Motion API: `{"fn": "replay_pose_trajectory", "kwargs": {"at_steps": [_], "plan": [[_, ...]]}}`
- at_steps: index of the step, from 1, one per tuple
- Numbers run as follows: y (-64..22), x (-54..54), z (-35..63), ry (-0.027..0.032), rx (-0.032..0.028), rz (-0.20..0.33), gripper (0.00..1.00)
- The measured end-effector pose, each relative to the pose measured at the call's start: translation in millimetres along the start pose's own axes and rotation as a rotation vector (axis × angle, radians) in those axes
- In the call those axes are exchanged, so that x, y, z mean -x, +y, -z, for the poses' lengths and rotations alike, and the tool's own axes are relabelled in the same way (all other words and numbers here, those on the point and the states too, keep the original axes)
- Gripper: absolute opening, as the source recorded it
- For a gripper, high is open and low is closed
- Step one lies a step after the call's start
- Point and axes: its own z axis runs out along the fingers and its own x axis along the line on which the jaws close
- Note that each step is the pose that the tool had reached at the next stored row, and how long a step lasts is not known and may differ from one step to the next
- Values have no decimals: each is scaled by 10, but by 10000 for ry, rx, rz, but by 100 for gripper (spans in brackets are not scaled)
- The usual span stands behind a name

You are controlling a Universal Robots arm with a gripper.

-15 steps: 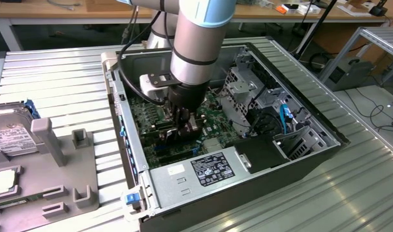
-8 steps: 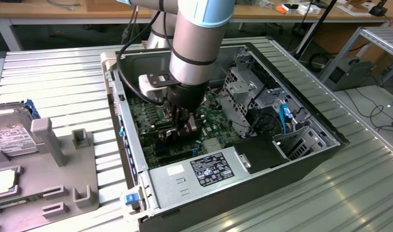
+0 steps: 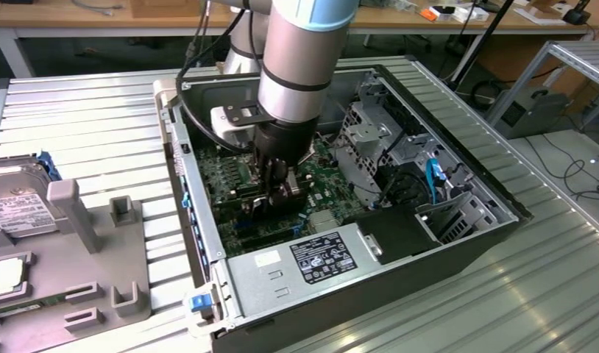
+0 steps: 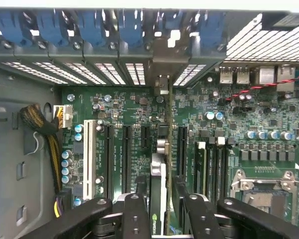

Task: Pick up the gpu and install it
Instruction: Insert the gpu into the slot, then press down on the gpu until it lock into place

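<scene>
I see the silver-and-grey jointed arm reaching down into the open black metal computer case (image 3: 447,243), which lies on its side on a ribbed grey metal table (image 3: 84,118). The black two-fingered gripper (image 3: 279,193) sits low over the green motherboard (image 3: 221,176).

From the wrist camera, the thin black expansion card with a silver end bracket, the gpu (image 4: 160,174), stands on edge between the gripper's (image 4: 158,191) fingers (image 4: 139,186). It runs along a black slot toward the slotted rear wall of the case (image 4: 89,69), its bracket end meeting that wall beneath a row of blue plastic retainer clips (image 4: 89,27). The card looks seated in the slot, though I can't be sure from this angle.

The jaws stand a little apart on either side of the card; narrow gaps seem to show between pads and card, so I read the claw as parted rather than clamped.

On the exterior view's left, a grey moulded parts holder (image 3: 93,243) sits on the table with a silver hard drive bearing a white label (image 3: 15,198) in it. A silver power supply with a black sticker (image 3: 310,261) fills the case's near corner.
</scene>
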Motion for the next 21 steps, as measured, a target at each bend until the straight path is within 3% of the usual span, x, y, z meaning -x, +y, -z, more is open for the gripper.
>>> {"fn": "replay_pose_trajectory", "kwargs": {"at_steps": [2,5,11,16,18,21], "plan": [[8,79,95,119,-20,-7,34],[28,162,214,266,-40,-14,11],[164,119,237,272,-81,-6,11],[164,119,237,272,-81,-5,11],[313,122,206,272,-82,-5,11],[378,126,109,278,-81,-5,11]]}}
